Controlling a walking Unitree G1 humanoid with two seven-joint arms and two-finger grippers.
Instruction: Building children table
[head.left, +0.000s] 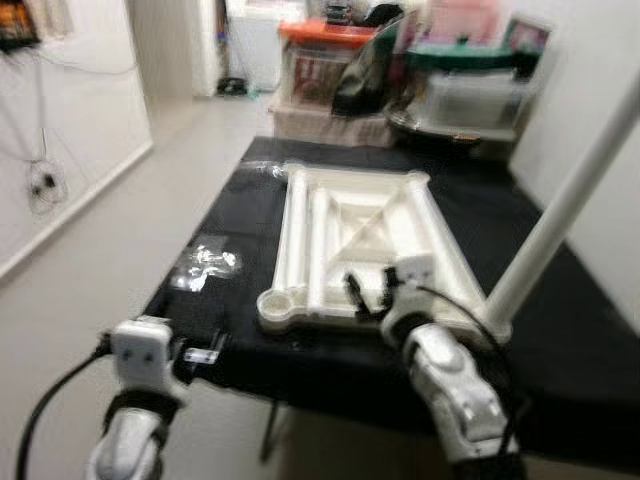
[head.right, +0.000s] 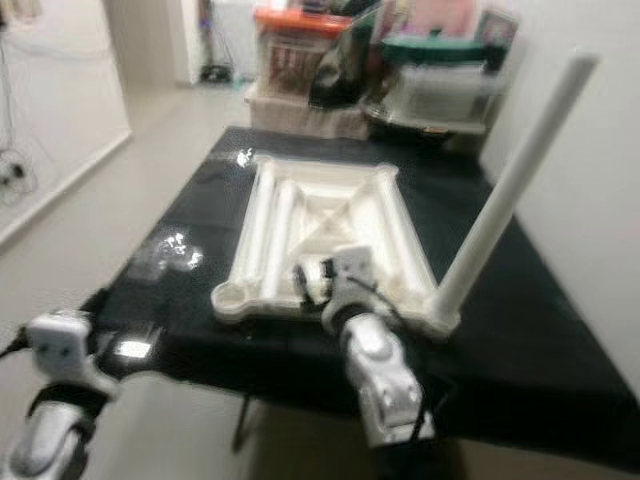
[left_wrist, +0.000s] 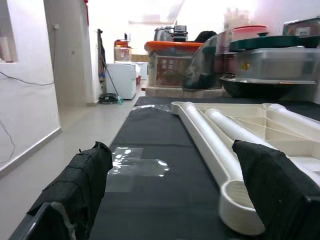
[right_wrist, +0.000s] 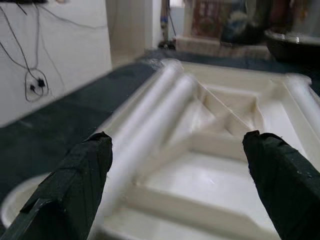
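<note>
Nearest the head camera, blurred, the right gripper (head.left: 368, 296) reaches from 5 o'clock over the near edge of the upturned white table top (head.left: 300, 215), its fingers (right_wrist: 282, 187) spread apart and grasping nothing, while the left gripper (left_wrist: 170, 200) hovers at 7 o'clock by the near edge of the black table (head.left: 250, 190), likewise released. The top lies at the middle with loose legs (right_wrist: 150, 120) inside. One mounted leg (head.left: 565, 205) rises at 3 o'clock, cut off above.
</note>
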